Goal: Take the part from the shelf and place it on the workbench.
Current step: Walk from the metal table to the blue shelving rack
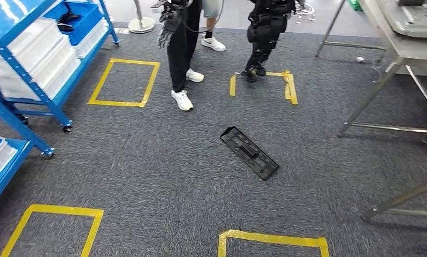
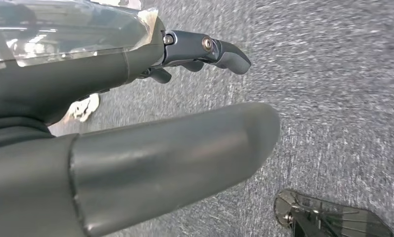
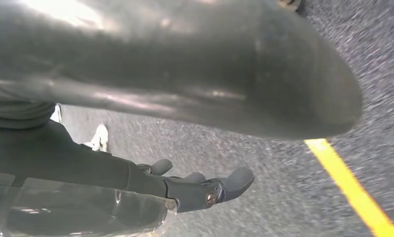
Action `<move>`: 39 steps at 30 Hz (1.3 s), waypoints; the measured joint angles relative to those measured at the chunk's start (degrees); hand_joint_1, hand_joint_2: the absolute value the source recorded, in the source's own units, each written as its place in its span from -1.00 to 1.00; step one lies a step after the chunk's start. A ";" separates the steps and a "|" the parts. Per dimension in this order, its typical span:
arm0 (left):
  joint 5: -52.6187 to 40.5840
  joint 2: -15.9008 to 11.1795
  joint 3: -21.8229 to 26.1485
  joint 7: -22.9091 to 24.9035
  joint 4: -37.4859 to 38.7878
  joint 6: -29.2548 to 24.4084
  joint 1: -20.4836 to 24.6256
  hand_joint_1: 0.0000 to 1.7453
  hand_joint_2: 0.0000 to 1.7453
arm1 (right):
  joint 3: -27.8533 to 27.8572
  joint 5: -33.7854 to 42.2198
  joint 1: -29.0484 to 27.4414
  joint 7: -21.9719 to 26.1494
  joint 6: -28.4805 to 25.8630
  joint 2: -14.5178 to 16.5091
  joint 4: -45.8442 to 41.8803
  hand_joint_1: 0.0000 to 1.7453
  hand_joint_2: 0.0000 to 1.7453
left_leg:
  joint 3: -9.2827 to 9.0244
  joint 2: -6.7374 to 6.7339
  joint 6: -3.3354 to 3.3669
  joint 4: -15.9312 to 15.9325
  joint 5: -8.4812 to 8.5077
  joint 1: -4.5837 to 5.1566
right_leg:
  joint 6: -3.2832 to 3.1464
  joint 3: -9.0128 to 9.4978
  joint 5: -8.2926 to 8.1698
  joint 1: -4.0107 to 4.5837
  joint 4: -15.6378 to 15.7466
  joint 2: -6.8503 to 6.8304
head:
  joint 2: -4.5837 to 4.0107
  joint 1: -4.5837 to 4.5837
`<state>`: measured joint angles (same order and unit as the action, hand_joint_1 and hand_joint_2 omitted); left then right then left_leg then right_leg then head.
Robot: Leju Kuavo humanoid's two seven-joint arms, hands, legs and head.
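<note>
A long flat black plastic part (image 1: 249, 152) lies at a slant on the grey carpet in the middle of the head view, between the blue shelf (image 1: 55, 91) on the left and the metal workbench (image 1: 401, 51) on the right. My left hand (image 2: 136, 163) hangs over the carpet with its thumb and dark fingers (image 2: 205, 49) stretched out and nothing in it. My right hand (image 3: 111, 165) also hangs above the carpet, its fingers (image 3: 210, 190) spread and holding nothing.
The shelf carries white bins (image 1: 37, 53). A person in black trousers and white shoes (image 1: 182, 64) stands beyond the part, beside a dark legged robot (image 1: 265, 32). Yellow tape squares (image 1: 123, 80) mark the floor. Workbench legs (image 1: 372, 101) reach down at the right.
</note>
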<state>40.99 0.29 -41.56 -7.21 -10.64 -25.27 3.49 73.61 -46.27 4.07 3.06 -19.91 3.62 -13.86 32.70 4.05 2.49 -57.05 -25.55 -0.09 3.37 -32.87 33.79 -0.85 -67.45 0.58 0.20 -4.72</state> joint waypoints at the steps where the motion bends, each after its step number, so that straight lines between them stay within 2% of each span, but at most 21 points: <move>1: -0.02 -0.01 -0.01 0.00 0.00 0.00 0.01 -1.00 -1.00 | 0.00 0.00 0.07 0.04 0.00 -0.04 0.00 -1.00 -1.00 | 0.06 0.77 -0.20 -0.07 0.10 -0.03 | 0.48 1.95 -1.68 -0.28 4.33 1.42 | 0.00 0.03; 3: -0.04 -0.03 -0.01 0.00 0.00 0.01 0.06 -1.00 -1.00 | 0.00 0.01 0.19 0.09 0.00 -0.05 0.01 -1.00 -1.00 | 0.37 2.11 -0.79 -0.29 0.28 0.13 | 0.39 4.33 -3.74 -0.48 10.04 3.55 | 0.00 0.09; 4: -0.05 -0.04 -0.02 0.01 0.00 0.02 0.05 -1.00 -1.00 | -0.01 0.01 0.22 0.10 0.01 -0.04 0.02 -1.00 -1.00 | 0.60 2.66 -1.16 -0.31 0.43 0.16 | -0.08 4.50 -3.88 -0.36 10.62 3.87 | 0.00 0.11; 6: -0.05 -0.09 -0.03 0.02 0.02 0.02 -0.07 -1.00 -1.00 | -0.02 0.07 0.24 0.10 0.01 -0.03 0.02 -1.00 -1.00 | 1.08 3.41 -1.88 -0.33 0.71 0.00 | -1.15 4.56 -4.29 -0.23 10.69 2.49 | 0.00 0.10; 8: -0.05 -0.09 -0.07 0.02 0.04 0.02 -0.19 -1.00 -1.00 | -0.03 0.11 0.30 0.12 0.01 -0.04 0.02 -1.00 -1.00 | 2.16 1.29 -2.34 -2.12 -0.58 -0.06 | -2.13 4.59 -4.71 -0.40 10.90 1.12 | 0.00 -0.06; 10: -0.07 -0.03 -0.12 0.02 0.04 0.03 -0.07 -1.00 -1.00 | -0.04 0.12 0.19 0.14 0.01 -0.09 0.02 -1.00 -1.00 | 5.11 -2.24 -2.67 -8.36 -4.44 -0.04 | -2.79 4.36 -4.84 -0.27 10.98 -0.52 | 0.00 -0.31; 12: -0.08 0.01 -0.15 0.02 0.04 0.05 0.01 -1.00 -1.00 | -0.03 0.14 -0.06 0.15 0.01 -0.14 0.02 -1.00 -1.00 | 8.48 -3.62 -2.99 -15.67 -7.72 -0.19 | -3.03 4.12 -4.80 0.02 10.96 -2.39 | 0.00 -0.39; 13: -0.08 0.02 -0.16 0.03 0.04 0.07 -0.05 -1.00 -1.00 | -0.02 0.15 -0.11 0.15 0.01 -0.16 0.02 -1.00 -1.00 | 9.06 -3.82 -3.06 -17.18 -7.95 -0.25 | -3.07 3.99 -4.77 0.11 10.96 -3.29 | 0.00 -0.40; 15: -0.06 0.03 -0.16 0.11 0.04 0.14 -0.25 -1.00 -1.00 | -0.03 0.15 -0.06 0.14 0.02 -0.16 0.02 -1.00 -1.00 | 6.50 -4.48 -2.98 -13.23 -5.41 -0.32 | -3.08 3.91 -4.66 0.15 10.95 -4.77 | 0.00 -0.41; 17: -0.04 -0.01 -0.16 0.18 0.04 0.21 -0.28 -1.00 -1.00 | -0.03 0.15 0.04 0.13 0.01 -0.12 0.02 -1.00 -1.00 | 1.60 -6.94 -2.58 -5.09 -2.47 -0.16 | -2.85 4.28 -4.36 0.41 10.90 -6.04 | 0.00 -0.40; 19: -0.03 -0.02 -0.16 0.19 0.03 0.28 -0.15 -1.00 -1.00 | -0.03 0.15 0.14 0.13 0.00 -0.10 0.02 -1.00 -1.00 | -0.72 -8.39 -1.96 -0.97 -1.68 0.27 | -2.33 4.74 -4.03 0.74 10.86 -7.17 | 0.00 -0.29; 22: -0.03 -0.01 -0.17 0.19 0.04 0.44 -0.23 -1.00 -1.00 | -0.07 0.15 0.48 0.13 0.00 -0.11 0.02 -1.00 -1.00 | -0.78 -6.45 -0.81 -0.23 -1.31 0.48 | -1.49 5.25 -3.58 0.79 10.86 -8.07 | 0.00 -0.24; 24: -0.02 -0.01 -0.17 0.21 0.04 0.44 -0.20 -1.00 -1.00 | -0.11 0.14 0.53 0.13 0.00 -0.07 0.09 -1.00 -1.00 | -1.03 -5.11 0.01 0.46 -0.68 0.11 | -1.43 3.83 -1.58 0.69 7.44 -5.07 | 0.00 -0.17; 26: -0.01 -0.03 -0.16 0.23 0.04 0.44 -0.06 -1.00 -1.00 | -0.12 0.13 0.27 0.10 -0.02 -0.07 0.16 -1.00 -1.00 | -0.81 -3.62 0.41 0.62 -0.39 -0.01 | -1.85 0.17 1.79 0.43 -0.48 -1.65 | 0.00 -0.05; 28: 0.01 -0.02 -0.16 0.23 0.04 0.48 -0.09 -1.00 -1.00 | -0.11 0.13 0.00 0.08 -0.07 -0.15 0.17 -1.00 -1.00 | -0.69 -1.89 0.44 0.57 -0.32 0.00 | -1.54 -2.81 3.30 0.26 -6.10 -0.80 | 0.00 -0.01; 30: 0.06 0.01 -0.16 0.25 0.04 0.51 -0.18 -1.00 -1.00 | -0.10 0.13 -0.06 0.08 -0.10 -0.19 0.17 -1.00 -1.00 | -0.86 -0.19 0.33 0.50 -0.30 -0.09 | -0.32 -1.81 1.02 -0.03 -3.02 -0.45 | 0.00 0.00; 32: 0.10 0.02 -0.16 0.28 0.04 0.53 -0.15 -1.00 -1.00 | -0.10 0.13 -0.06 0.08 -0.13 -0.23 0.20 -1.00 -1.00 | -0.94 1.49 -0.12 0.27 -0.38 -0.09 | 0.81 1.69 -2.84 -0.58 5.54 1.94 | 0.00 0.03; 33: 0.10 0.02 -0.16 0.31 0.03 0.54 -0.13 -1.00 -1.00 | -0.11 0.11 -0.07 0.08 -0.15 -0.25 0.22 -1.00 -1.00 | -0.79 2.24 -0.46 0.12 -0.41 -0.03 | 0.86 2.93 -4.10 -0.77 8.74 3.08 | 0.00 0.04; 35: 0.10 0.02 -0.16 0.35 0.04 0.55 -0.22 -1.00 -1.00 | -0.11 0.11 -0.01 0.08 -0.17 -0.27 0.26 -1.00 -1.00 | -0.28 3.50 -1.22 -0.04 -0.26 0.02 | 0.07 3.66 -4.74 -0.65 10.65 3.95 | 0.00 0.03; 37: 0.10 -0.03 -0.16 0.37 0.07 0.54 -0.51 -1.00 -1.00 | -0.12 0.13 0.12 0.08 -0.19 -0.23 0.26 -1.00 -1.00 | 0.18 4.09 -1.83 -0.10 -0.16 -0.21 | -0.85 3.82 -5.03 -0.64 10.72 2.52 | 0.00 -0.03; 39: 0.10 -0.01 -0.17 0.39 0.10 0.54 -0.57 -1.00 -1.00 | -0.13 0.13 0.15 0.08 -0.23 -0.20 0.25 -1.00 -1.00 | 1.61 1.36 -2.30 -2.83 -2.03 -0.21 | -1.87 3.85 -5.25 -0.87 10.98 0.95 | 0.00 -0.37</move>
<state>41.09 0.28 -41.74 -6.82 -10.54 -24.73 2.93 73.48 -46.14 4.21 3.15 -20.14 3.42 -13.61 34.31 5.42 0.19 -59.89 -27.59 -0.30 1.49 -29.02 28.54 -1.71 -56.47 1.53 0.20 -5.09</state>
